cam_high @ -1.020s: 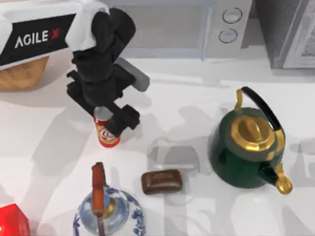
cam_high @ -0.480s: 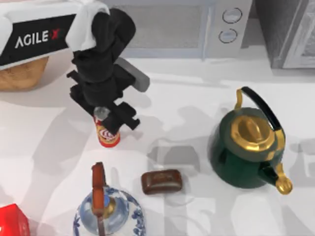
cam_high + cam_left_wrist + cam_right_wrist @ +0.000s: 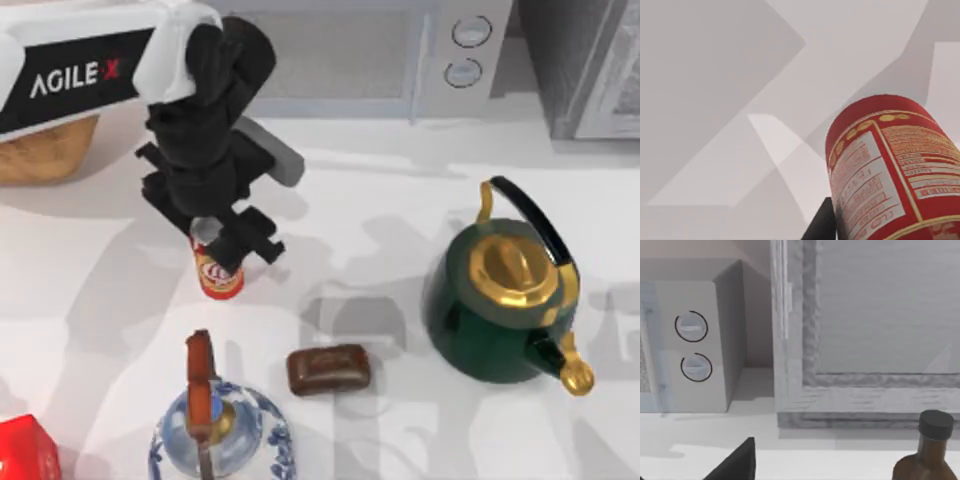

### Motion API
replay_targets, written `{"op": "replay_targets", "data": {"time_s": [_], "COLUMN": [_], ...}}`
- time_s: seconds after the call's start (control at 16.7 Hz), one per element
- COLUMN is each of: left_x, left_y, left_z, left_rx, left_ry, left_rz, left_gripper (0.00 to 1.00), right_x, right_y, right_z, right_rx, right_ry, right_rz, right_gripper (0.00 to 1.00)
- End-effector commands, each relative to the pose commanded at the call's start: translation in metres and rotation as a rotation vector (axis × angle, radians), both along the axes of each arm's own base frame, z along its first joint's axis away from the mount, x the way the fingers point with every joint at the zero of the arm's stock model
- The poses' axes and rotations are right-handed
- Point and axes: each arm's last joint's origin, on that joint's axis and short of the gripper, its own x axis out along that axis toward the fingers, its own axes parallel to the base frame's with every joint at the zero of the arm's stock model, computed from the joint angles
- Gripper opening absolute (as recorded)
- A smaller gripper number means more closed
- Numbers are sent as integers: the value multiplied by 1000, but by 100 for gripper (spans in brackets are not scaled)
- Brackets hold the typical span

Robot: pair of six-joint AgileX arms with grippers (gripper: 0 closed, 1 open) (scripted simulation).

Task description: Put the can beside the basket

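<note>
Left gripper [image 3: 215, 240] pinching can [image 3: 220, 272], nudged slightly toward 3 o'clock in 1 s; basket [image 3: 45, 150] waits at 10 o'clock.

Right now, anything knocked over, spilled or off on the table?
Nothing stands out. The can is upright under the left gripper, whose fingers flank its top. The green kettle, the blue-and-white teapot and the brown block sit undisturbed, with no spill on the table. The basket is at the table's far left.
</note>
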Motion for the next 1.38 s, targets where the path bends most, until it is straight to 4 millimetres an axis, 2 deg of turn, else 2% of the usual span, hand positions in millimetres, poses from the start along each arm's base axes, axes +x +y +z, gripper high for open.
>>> {"op": "replay_targets", "data": {"time_s": [0.18, 0.36, 0.66, 0.9, 1.02, 1.38], "left_x": [6, 6, -14, -13, -8, -9], "left_y": [22, 67, 142, 186, 195, 194], "left_z": [20, 35, 37, 23, 19, 19], "left_rx": [-25, -23, 28, 20, 6, 5], "left_ry": [-38, -38, 46, 23, 2, 3], "left_rz": [81, 233, 523, 728, 778, 774], "left_gripper": [0, 0, 0, 0, 0, 0], "right_x": [0, 0, 0, 0, 0, 0], "right_y": [0, 0, 0, 0, 0, 0], "right_z": [0, 0, 0, 0, 0, 0], "right_rx": [0, 0, 0, 0, 0, 0], "right_ry": [0, 0, 0, 0, 0, 0], "right_rz": [0, 0, 0, 0, 0, 0], "right_gripper": [100, 100, 100, 100, 100, 100]}}
